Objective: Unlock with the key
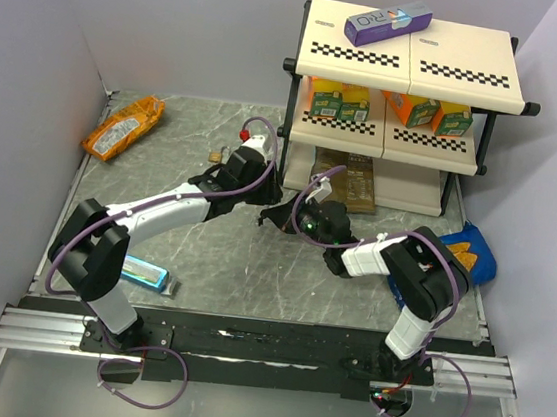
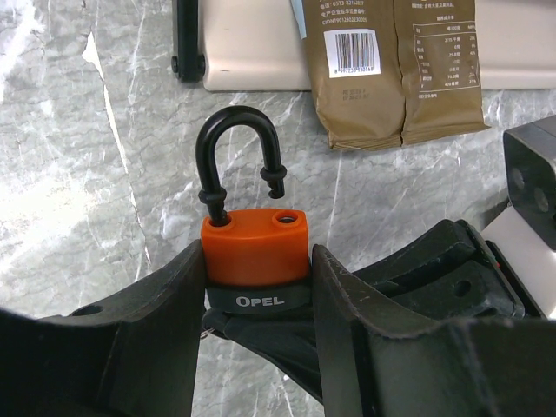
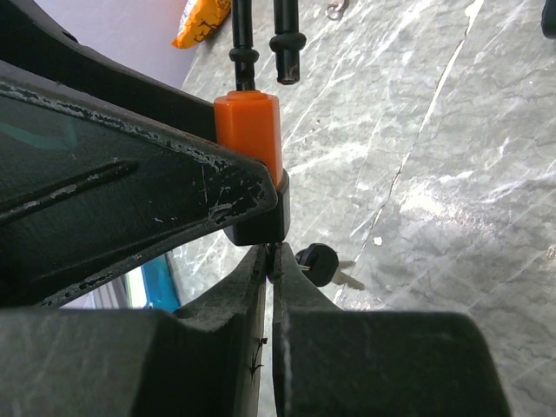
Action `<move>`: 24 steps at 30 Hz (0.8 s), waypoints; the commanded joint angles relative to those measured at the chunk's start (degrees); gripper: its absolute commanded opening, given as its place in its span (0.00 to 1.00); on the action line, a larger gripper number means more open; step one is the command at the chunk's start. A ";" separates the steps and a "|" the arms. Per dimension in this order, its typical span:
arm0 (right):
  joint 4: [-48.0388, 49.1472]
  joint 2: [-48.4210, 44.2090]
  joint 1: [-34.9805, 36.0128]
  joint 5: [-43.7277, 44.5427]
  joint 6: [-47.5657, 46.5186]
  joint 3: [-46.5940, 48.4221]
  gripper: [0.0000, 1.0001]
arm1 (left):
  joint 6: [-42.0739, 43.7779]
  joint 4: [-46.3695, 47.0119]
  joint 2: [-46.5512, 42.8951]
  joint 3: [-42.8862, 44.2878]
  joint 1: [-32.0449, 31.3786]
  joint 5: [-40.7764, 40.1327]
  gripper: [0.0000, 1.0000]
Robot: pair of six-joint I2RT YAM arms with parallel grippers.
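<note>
Left jaws, padlock [image 2: 256, 248] clamped — shackle [image 2: 236, 114] open

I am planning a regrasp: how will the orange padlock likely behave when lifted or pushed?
The orange padlock looks rigid and probably heavy for its size. Its smooth cover may slip in the left gripper. The open shackle could swivel.

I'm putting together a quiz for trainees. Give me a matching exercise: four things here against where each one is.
Things:
1 padlock
2 key bunch
3 purple box
4 brown pouch

Places:
A on top of the shelf
B in the left gripper
C lying at the shelf's foot
D in the right gripper, under the padlock

Pairs: 1-B, 2-D, 3-A, 4-C
</note>
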 commanded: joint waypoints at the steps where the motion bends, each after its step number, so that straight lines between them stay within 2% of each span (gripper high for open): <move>1: 6.68 -2.78 -1.14 9.06 -1.51 0.48 0.00 | -1.41 -3.51 -2.60 -0.90 -2.28 5.79 0.01; 19: -2.20 -9.28 -3.78 -2.36 3.67 0.22 0.00 | 4.22 -5.01 -3.21 0.69 -2.28 5.34 0.01; 24: -1.50 -10.25 -5.36 -5.97 7.36 -1.27 0.00 | 5.71 -4.66 -4.00 0.51 -2.02 6.04 0.01</move>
